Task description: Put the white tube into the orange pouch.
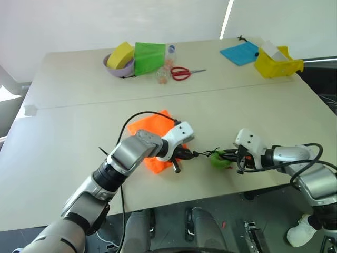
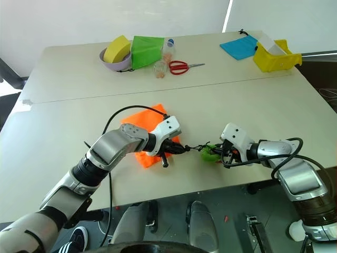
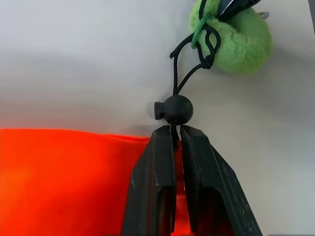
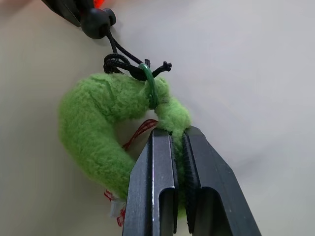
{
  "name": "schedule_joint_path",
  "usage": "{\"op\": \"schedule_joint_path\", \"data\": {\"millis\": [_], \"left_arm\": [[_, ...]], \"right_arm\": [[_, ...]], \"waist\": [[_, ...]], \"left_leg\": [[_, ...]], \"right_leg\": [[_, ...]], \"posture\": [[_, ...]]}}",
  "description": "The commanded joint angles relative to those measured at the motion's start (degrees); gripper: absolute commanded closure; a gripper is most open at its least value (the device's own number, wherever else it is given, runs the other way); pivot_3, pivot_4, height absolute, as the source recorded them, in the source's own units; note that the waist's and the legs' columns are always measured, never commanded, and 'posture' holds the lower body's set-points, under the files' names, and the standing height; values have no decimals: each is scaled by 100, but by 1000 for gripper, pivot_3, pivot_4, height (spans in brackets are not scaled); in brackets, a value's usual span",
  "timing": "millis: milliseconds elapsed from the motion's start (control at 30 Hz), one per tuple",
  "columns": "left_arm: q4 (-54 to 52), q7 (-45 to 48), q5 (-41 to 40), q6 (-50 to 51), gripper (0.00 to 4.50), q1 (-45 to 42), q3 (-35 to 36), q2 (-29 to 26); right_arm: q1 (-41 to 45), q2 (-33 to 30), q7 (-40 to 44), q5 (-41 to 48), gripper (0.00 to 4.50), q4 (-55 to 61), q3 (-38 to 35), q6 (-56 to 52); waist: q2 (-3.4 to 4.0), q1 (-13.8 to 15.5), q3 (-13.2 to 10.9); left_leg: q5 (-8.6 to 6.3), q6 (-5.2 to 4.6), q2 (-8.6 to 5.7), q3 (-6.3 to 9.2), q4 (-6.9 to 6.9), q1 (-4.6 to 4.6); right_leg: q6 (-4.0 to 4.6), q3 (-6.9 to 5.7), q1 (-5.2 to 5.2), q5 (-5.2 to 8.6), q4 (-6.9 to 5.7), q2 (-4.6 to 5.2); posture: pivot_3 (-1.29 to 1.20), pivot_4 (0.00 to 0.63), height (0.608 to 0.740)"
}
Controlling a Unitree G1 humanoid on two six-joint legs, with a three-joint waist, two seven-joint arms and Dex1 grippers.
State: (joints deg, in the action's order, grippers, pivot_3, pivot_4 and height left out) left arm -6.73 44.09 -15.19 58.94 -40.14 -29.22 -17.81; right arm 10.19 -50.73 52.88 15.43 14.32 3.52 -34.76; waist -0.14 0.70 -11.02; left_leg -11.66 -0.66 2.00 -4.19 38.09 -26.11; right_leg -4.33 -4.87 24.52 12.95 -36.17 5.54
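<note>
The orange pouch (image 1: pixel 150 126) lies flat on the near half of the table. From its mouth a black cord runs through a round black stopper (image 3: pixel 177 109) to a fuzzy green pompom (image 1: pixel 218 158). My left gripper (image 3: pixel 175 132) is shut on the cord right behind the stopper, at the pouch's mouth. A short way to the right, my right gripper (image 4: pixel 178 135) is shut on the pompom (image 4: pixel 98 128). The cord stretches between the two grippers just above the tabletop. The white tube sticks up out of the yellow bin.
Along the far side of the table stand a purple bowl with a yellow sponge (image 1: pixel 118 58), a green pouch (image 1: pixel 149 57), a clear small bottle (image 1: pixel 169 55), red scissors (image 1: pixel 181 73), a blue pouch (image 1: pixel 239 52) and a yellow bin (image 1: pixel 276 62). The table's front edge is close below the grippers.
</note>
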Motion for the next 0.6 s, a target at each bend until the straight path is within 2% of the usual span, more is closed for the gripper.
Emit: {"op": "schedule_joint_path", "data": {"millis": [33,100,200,400,600], "left_arm": [[-74,176,-49,-202,3609,-33,7,-57],[-60,216,-116,-184,2801,-34,73,-55],[-91,158,-58,-193,1270,-6,78,-96],[53,-114,92,-406,1270,-94,202,16],[258,-16,439,-898,1270,-204,-56,-93]], "right_arm": [[45,49,-70,-53,4500,96,12,-37],[39,51,-76,-56,4500,104,11,-37],[27,57,-88,-64,4500,117,15,-37],[19,71,-107,-64,4500,121,20,-40],[30,99,-122,-77,4500,101,39,-25]], "waist": [[0,0,0],[0,0,0],[0,0,0],[0,1,0],[0,0,0]], "left_leg": [[0,0,0,0,0,0],[0,0,1,0,0,0],[0,0,2,-1,0,0],[0,0,4,0,0,1],[0,0,1,-1,0,2]], "right_leg": [[0,0,0,0,0,0],[0,0,0,0,0,0],[0,0,0,0,0,0],[-3,0,0,2,0,0],[1,0,1,0,0,0]], "posture": [[0,150,740],[0,150,740],[0,150,740],[0,150,740],[0,150,740]]}}
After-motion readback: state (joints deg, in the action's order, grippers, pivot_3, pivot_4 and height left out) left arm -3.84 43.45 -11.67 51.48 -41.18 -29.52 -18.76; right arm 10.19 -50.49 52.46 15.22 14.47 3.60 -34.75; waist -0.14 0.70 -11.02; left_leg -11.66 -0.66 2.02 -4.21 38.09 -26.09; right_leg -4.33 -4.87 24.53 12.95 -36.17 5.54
